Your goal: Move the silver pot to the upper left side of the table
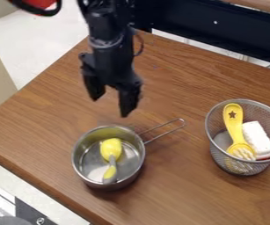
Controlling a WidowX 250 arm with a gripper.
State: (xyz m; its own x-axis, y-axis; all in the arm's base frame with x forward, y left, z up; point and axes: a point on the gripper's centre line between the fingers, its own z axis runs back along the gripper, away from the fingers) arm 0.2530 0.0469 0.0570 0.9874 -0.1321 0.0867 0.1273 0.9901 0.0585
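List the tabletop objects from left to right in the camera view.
Silver metal pot → its thin wire handle → grey wire-mesh basket, which holds, in the same order, a yellow plastic utensil, a white block.

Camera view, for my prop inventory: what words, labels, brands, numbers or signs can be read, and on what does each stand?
Words, labels, brands, numbers: none can be read, neither on the silver pot nor on the mesh basket.
Signs: only a dark star shape, no lettering, on the handle of the yellow utensil.
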